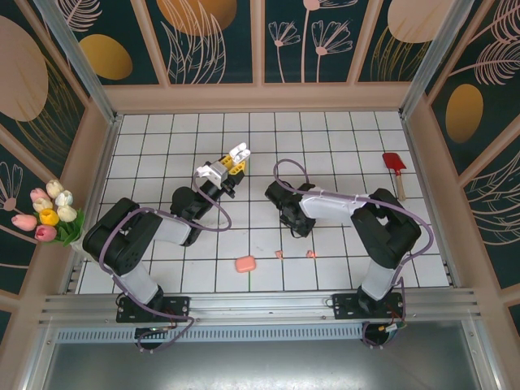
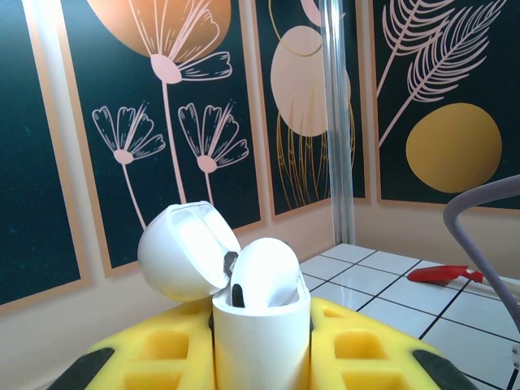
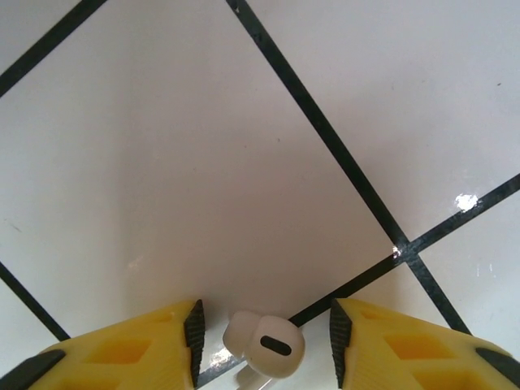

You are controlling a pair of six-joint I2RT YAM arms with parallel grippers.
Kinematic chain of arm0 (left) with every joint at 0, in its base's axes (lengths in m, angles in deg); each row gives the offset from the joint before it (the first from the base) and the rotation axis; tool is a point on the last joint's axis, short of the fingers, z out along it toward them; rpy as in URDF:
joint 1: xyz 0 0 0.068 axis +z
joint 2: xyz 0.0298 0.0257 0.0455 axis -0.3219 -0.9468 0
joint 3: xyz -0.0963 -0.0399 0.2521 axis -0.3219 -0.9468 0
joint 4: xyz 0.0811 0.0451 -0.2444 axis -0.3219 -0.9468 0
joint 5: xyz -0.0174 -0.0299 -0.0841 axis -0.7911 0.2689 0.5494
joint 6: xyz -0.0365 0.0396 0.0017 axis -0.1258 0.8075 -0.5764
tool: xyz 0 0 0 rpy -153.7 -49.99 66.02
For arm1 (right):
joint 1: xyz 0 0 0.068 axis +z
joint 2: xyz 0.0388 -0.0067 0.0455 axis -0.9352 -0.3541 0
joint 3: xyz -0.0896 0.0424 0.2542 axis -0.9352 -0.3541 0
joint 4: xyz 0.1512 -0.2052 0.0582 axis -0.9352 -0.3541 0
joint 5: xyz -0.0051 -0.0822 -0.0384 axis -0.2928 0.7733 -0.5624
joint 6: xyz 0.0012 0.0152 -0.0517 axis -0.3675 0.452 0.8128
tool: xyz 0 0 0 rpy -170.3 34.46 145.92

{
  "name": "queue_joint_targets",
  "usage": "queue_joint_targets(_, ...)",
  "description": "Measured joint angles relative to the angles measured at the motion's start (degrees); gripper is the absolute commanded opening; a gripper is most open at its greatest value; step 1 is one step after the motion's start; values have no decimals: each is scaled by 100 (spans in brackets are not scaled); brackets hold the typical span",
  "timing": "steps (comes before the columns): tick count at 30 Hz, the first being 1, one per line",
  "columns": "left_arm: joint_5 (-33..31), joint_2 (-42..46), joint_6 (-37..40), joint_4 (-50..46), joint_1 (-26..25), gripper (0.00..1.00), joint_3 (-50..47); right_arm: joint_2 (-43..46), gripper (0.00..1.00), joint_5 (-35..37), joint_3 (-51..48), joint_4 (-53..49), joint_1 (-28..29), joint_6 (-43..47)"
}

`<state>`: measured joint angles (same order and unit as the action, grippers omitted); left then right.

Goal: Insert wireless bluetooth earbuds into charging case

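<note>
A bunch of pink, white and yellow tulips [image 1: 49, 213] stands at the far left edge of the white tiled table [image 1: 162, 130]. The left gripper [image 1: 228, 169] is clamped tight on a white plastic charging case [image 2: 260, 333], whose domed lid [image 2: 183, 252] is swung open. The left wrist camera brings out 1 seated white earbud [image 2: 264, 272] in the case's well, too small to read from above. Overhead, a salmon-pink rounded case [image 1: 244, 264] and 2 salmon-pink earbuds [image 1: 279, 254] lie apart on the near tiles. The right gripper [image 3: 266, 325] points down, jaws part open around 1 loose white earbud [image 3: 264, 345] on the tile, with gaps either side. A red spatula [image 1: 395, 165] lies far right.
</note>
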<state>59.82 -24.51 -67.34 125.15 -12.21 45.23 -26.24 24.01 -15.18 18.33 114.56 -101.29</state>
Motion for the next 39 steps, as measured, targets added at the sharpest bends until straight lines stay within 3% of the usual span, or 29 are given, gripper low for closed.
queue_joint_targets(4,-2,0,-2,0,0,0,0,2,35,0,-37,55,-48,94)
queue_joint_targets(10,0,0,0,0,0,0,0,76,32,-177,-122,232,-186,632)
queue_joint_targets(21,-2,0,-2,0,0,0,0,-208,27,-319,258,376,-299,2544)
queue_joint_targets(29,-39,0,0,0,0,0,0,-505,36,-188,640,284,-299,3331)
queue_joint_targets(39,-39,0,-2,0,0,0,0,-531,46,-192,835,66,-299,3097)
